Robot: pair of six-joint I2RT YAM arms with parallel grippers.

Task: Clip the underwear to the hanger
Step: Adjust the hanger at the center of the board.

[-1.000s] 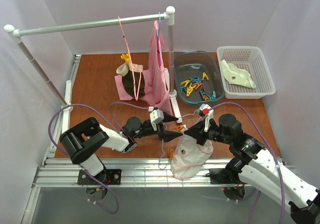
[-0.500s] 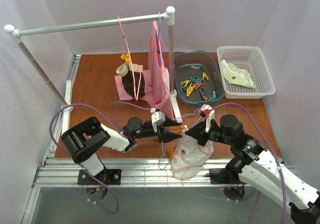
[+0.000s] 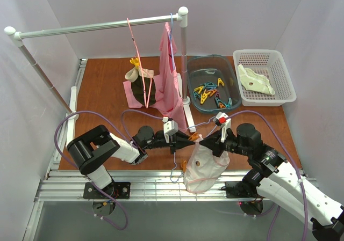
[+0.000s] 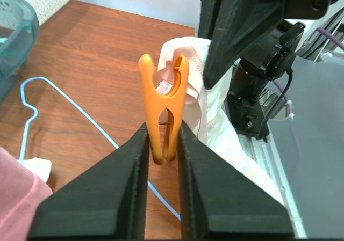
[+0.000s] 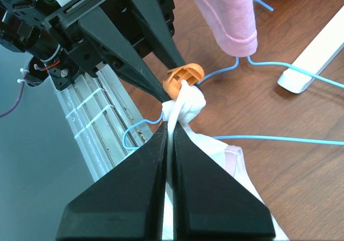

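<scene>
Left hand [image 4: 163, 132] squeezes orange clip [image 4: 161, 99], apparently biting underwear [image 4: 210, 118].

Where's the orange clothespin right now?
Front centre of the table in the top view: the orange clothespin sits in the left gripper, its mouth around the bunched top of the underwear that the right gripper pinches.

The thin pale pinkish-white cloth underwear [image 4: 212, 123] looks soft and matt. The orange plastic clothes peg [image 4: 164, 112] is smooth and faintly glossy, as is the thin light-blue wire hanger [image 4: 86, 116]. The reddish-brown wood-grain worktop [image 4: 97, 53] has a dull sheen.
</scene>
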